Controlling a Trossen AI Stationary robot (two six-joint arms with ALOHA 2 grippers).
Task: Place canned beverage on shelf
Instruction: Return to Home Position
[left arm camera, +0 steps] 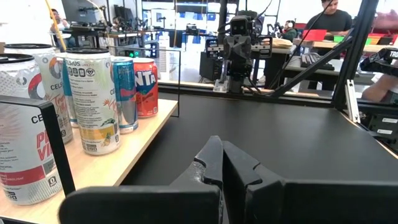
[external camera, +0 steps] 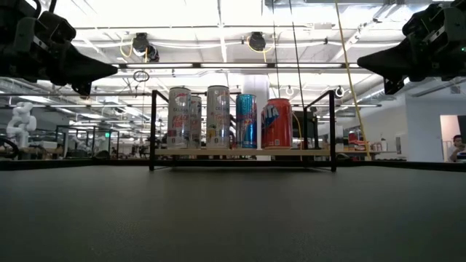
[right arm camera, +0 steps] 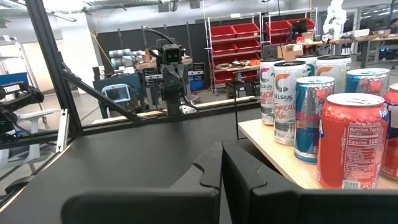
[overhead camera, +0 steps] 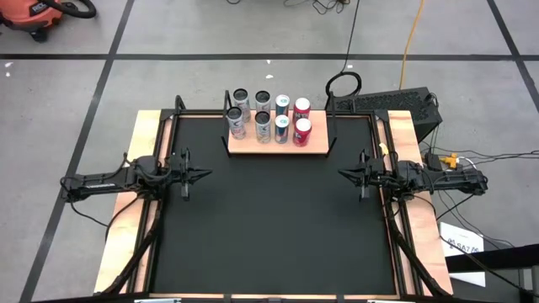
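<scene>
The shelf (overhead camera: pixel 278 145), a small light-wood board with black uprights, stands at the far middle of the black table. Several upright cans stand on it in two rows: white ones (overhead camera: pixel 237 123) at its left, blue ones (overhead camera: pixel 281 128) in the middle, red ones (overhead camera: pixel 301 131) at its right. They also show in the low view (external camera: pixel 218 116). My left gripper (overhead camera: pixel 206 175) is shut and empty at the table's left side, raised above it. My right gripper (overhead camera: pixel 342 174) is shut and empty at the right side. Both fingers pairs show closed in the wrist views (left arm camera: pixel 221 163) (right arm camera: pixel 222 163).
Light-wood strips (overhead camera: pixel 139 168) run along the table's left and right sides. A black box (overhead camera: pixel 404 105) with cables sits off the far right corner. The black tabletop (overhead camera: pixel 278 227) lies between the arms and toward the near edge. People and benches show in the room behind.
</scene>
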